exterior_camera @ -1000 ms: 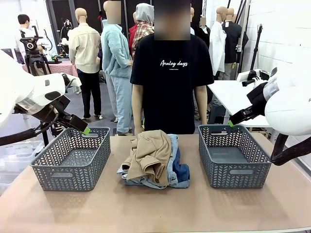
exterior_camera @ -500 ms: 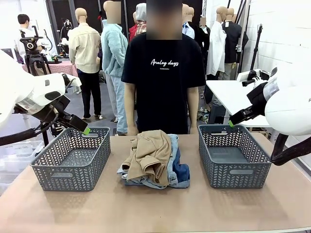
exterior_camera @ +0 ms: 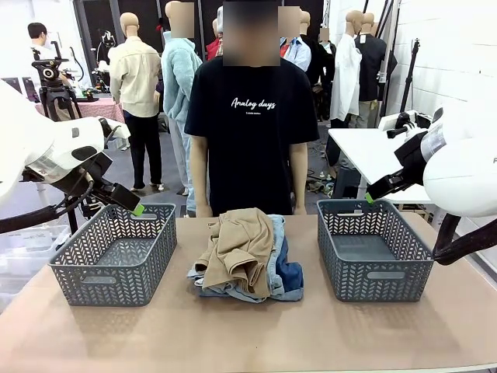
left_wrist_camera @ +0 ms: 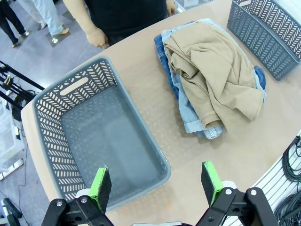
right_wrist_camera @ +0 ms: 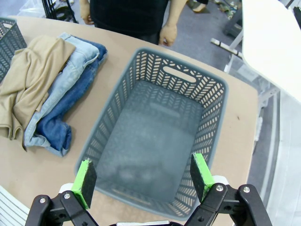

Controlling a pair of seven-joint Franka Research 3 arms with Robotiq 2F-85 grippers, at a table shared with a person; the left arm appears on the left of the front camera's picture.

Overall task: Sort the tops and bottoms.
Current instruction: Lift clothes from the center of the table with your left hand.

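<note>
Front view: left basket centre-left, right basket centre-right, both grey lattice w/ bare floors showing. Clothes pile btwn them, mid-frame: tan shirt crumpled on top, pale denim folded under it, dark blue denim at the pile's lower-right edge. Left gripper & right gripper both spread wide, gripping nothing, each by its basket.

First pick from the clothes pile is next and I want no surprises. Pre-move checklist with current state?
1. Left gripper open, holding nothing: ok.
2. Right gripper open, holding nothing: ok.
3. Left grey plastic lattice basket empty: ok.
4. Right grey plastic lattice basket empty: ok.
5. Tan-beige cloth top lies uppermost, over the blue denim bottoms: ok.
6. Person's hand apart from the garments: ok.
</note>
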